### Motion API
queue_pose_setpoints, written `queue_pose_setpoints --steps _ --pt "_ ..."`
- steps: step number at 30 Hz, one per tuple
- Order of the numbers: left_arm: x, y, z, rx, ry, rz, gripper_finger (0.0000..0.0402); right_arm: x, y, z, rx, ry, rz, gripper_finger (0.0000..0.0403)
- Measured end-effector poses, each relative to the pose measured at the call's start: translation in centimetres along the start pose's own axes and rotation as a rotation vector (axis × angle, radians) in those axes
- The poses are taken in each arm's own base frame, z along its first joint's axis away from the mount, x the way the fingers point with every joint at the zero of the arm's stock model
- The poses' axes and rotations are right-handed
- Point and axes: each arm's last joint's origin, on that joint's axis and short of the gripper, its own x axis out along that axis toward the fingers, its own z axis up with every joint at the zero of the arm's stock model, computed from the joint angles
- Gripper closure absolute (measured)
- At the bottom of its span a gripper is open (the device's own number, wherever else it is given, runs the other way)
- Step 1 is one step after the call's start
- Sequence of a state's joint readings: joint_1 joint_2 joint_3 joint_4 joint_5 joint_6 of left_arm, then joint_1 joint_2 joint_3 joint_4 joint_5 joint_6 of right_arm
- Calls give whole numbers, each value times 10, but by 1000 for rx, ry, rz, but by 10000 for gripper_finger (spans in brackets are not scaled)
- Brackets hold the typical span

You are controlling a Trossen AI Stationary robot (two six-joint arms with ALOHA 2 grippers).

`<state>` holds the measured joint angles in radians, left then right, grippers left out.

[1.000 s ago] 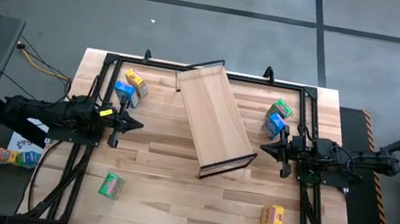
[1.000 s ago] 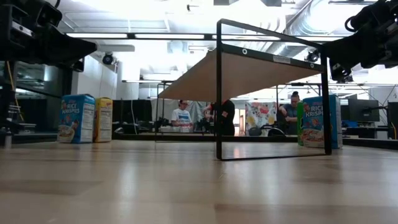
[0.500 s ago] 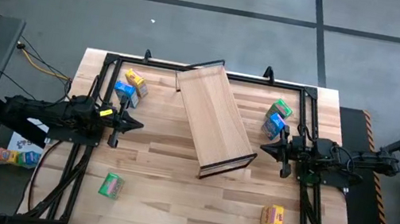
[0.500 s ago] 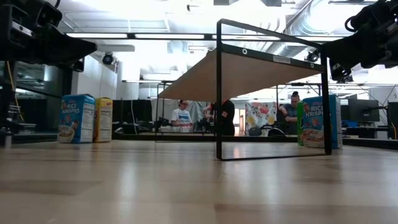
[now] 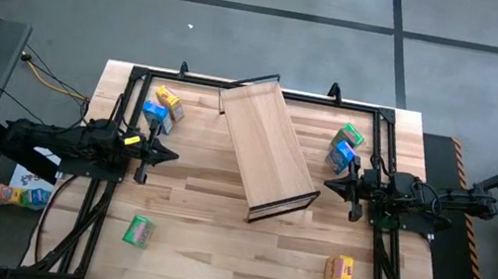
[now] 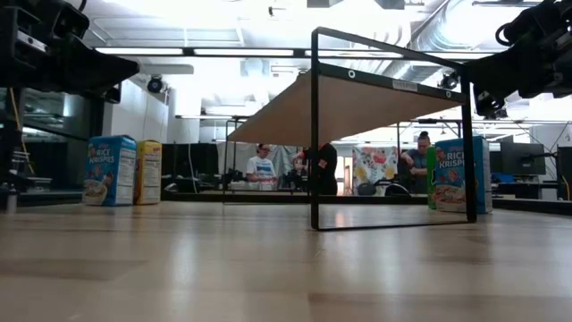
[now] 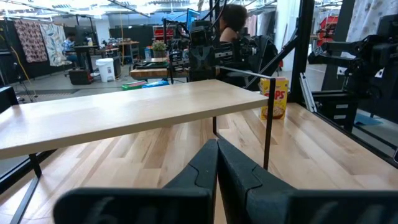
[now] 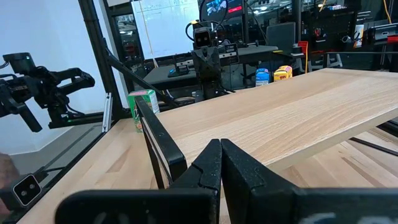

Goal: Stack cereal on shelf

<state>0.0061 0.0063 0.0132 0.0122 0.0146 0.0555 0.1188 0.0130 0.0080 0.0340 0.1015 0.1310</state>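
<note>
The shelf (image 5: 266, 148), a long light-wood board with a thin dark frame at its near end, stands slanted across the table's middle on its frame legs (image 6: 315, 134). Cereal boxes stand on the table: blue (image 5: 154, 114) and yellow (image 5: 169, 99) at far left, green (image 5: 350, 135) and blue (image 5: 339, 155) at far right. A green box (image 5: 138, 230) lies near left, a yellow one (image 5: 339, 269) near right. My left gripper (image 5: 169, 156) hovers shut left of the shelf. My right gripper (image 5: 330, 183) hovers shut right of it.
A black tube frame (image 5: 257, 89) runs around the table's far and side edges. More boxes (image 5: 12, 192) lie off the table to the left. People (image 6: 261, 165) stand in the room behind. Bare tabletop (image 5: 232, 247) lies between the two near boxes.
</note>
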Motion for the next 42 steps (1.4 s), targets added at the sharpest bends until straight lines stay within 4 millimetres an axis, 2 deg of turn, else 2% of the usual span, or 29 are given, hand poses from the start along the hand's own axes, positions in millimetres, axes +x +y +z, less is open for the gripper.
queue_pose_setpoints --steps 13,19,24,27,34,38,42 --pt "0 0 0 0 0 0 398 0 0 0 0 -2 0 402" --pt "0 0 0 0 0 0 398 -2 1 21 29 -218 -15 402" --pt "0 0 0 0 0 0 398 -8 1 38 162 -415 -25 402" --pt "0 0 0 0 -1 0 398 -14 0 50 148 -549 -86 402" --pt "0 0 0 0 -1 0 398 -21 -2 64 70 -633 -218 402" --pt "0 0 0 0 0 0 398 -24 -3 69 101 -677 -258 402" --pt "0 0 0 0 -1 0 398 -23 -7 71 109 -692 -394 402"
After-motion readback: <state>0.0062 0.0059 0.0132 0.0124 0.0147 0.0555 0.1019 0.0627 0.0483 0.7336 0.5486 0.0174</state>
